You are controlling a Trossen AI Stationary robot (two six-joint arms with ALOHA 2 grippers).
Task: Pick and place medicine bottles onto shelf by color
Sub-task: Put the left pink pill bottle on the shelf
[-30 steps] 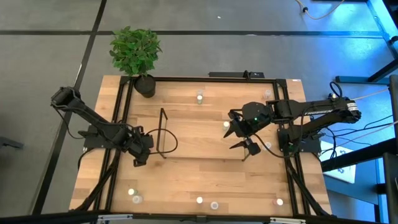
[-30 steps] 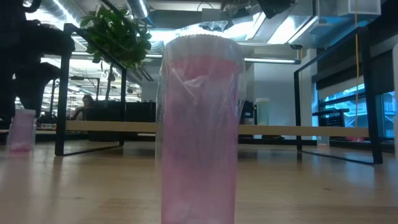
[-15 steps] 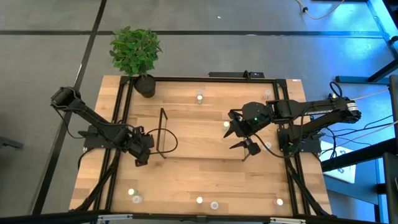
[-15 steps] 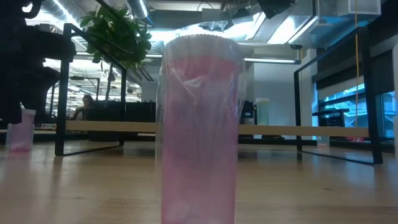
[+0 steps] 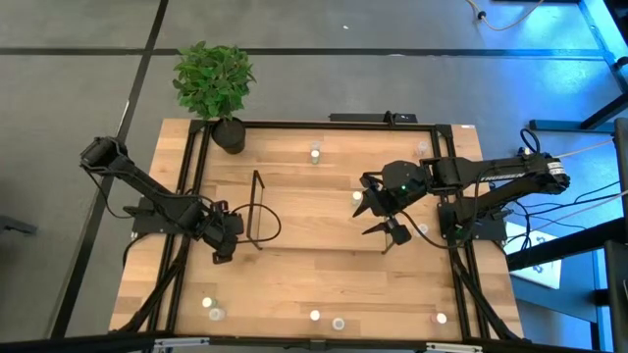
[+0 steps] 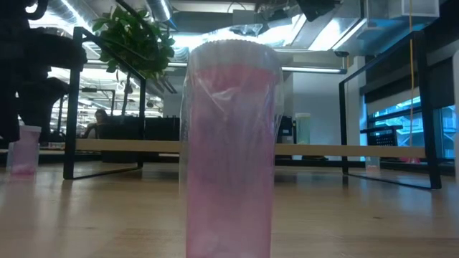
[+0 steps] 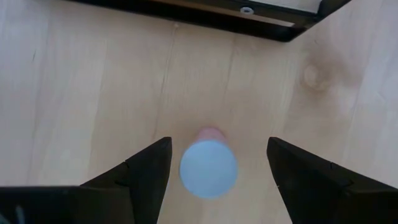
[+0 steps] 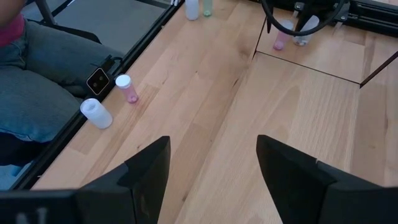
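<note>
Left wrist — pink bottle [image 7: 208, 168] between jaws

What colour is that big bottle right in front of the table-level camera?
Pink, with a whitish top: the medicine bottle shows best in the low view.

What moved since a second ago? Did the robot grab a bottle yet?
Hardly anything. In the low view, the dark left arm sank slightly over the small pink plastic bottle with a whitish cap. The left gripper straddles it, fingers open, nothing grabbed. The right gripper, open over bare wood, and the big close-up pink bottle stayed put.
</note>
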